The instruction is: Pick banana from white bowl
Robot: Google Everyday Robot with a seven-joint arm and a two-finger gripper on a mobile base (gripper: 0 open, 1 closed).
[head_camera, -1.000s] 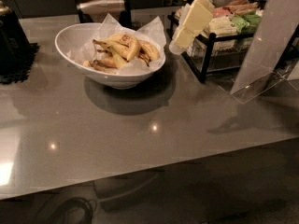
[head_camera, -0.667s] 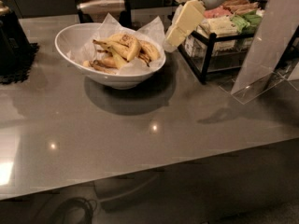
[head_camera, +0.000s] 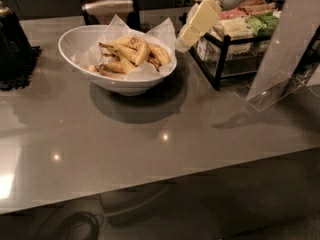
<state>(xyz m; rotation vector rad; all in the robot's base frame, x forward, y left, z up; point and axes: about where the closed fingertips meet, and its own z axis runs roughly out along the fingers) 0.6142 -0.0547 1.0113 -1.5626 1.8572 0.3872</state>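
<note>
Grey counter (head_camera: pixel 150 154), banana (head_camera: pixel 136 51) in white bowl (head_camera: pixel 120 85), gripper (head_camera: pixel 189 35) just R of rim, apart (grip unclear)

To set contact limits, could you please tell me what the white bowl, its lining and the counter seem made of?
The white bowl looks like glazed ceramic, perhaps melamine: smooth, glossy wall. Its lining looks like thin paper, matte and crinkled. The counter seems polished grey stone or laminate: it mirrors lights. The gripper hangs between the bowl's rim and the black wire rack.
</note>
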